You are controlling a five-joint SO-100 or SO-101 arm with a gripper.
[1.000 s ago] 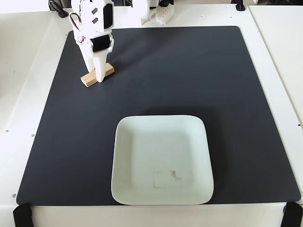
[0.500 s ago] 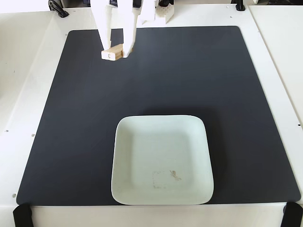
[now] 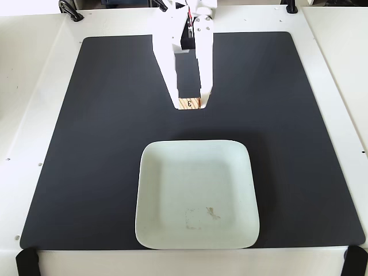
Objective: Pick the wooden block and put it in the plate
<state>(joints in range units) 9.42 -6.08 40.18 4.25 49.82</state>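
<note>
Fixed view, looking down on the workspace. A black mat (image 3: 86, 144) covers most of the white table (image 3: 34, 86).

White arm (image 3: 184, 40) enters from the top edge and reaches toward the middle of the mat. The gripper (image 3: 190, 105) is raised above the mat, with one white finger on each side of the wooden block (image 3: 190, 103). Only the near end of the block shows, a tan face with grain and a small dark mark; the arm hides the rest.

Gripper state: fingers are closed in against both sides of the block, so it reads as clamped on it. The block is off the mat.

Plate (image 3: 149, 172) lies in the lower middle of the mat, near the block on the side away from the arm's base and roughly in line with the arm. It is empty apart from a faint scuffed rectangle (image 3: 198, 217) inside.

Judgement: block already lifted, transfer under way. The layout favours a short straight reach outward. The raised rim probably calls for keeping the block lifted until it is over the plate.
</note>
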